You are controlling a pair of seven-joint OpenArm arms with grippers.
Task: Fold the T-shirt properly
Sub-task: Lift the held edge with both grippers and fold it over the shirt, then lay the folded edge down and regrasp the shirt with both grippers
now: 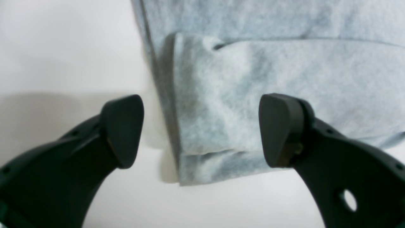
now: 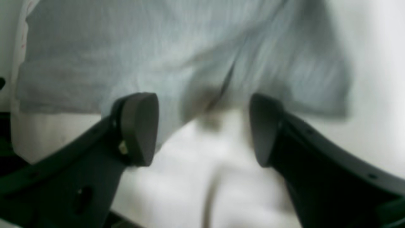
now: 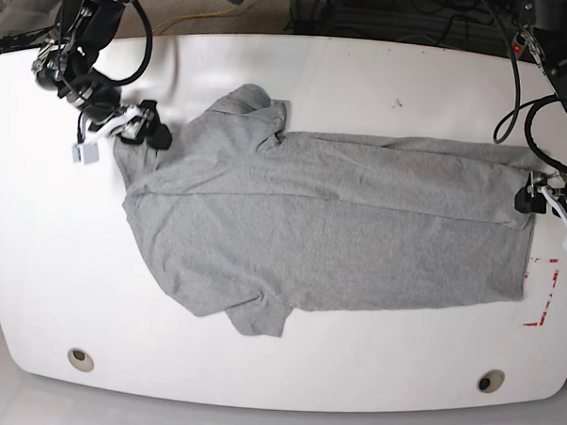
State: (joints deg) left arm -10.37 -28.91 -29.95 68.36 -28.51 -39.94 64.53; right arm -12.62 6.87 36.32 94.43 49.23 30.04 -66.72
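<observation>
The light grey T-shirt (image 3: 320,233) lies spread on the white table (image 3: 365,75), neck end to the left, hem to the right, with its far long edge folded over. My left gripper (image 1: 201,129) is open at the hem's far corner; a layered corner of the shirt (image 1: 253,79) lies between the two fingers. It also shows in the base view (image 3: 531,197). My right gripper (image 2: 202,126) is open just short of the blurred cloth (image 2: 126,57). In the base view it (image 3: 153,132) is at the shirt's far left shoulder corner.
Red tape marks (image 3: 544,290) lie on the table right of the hem. Two round holes (image 3: 81,359) (image 3: 488,381) sit near the front edge. Cables (image 3: 368,9) run behind the table's far edge.
</observation>
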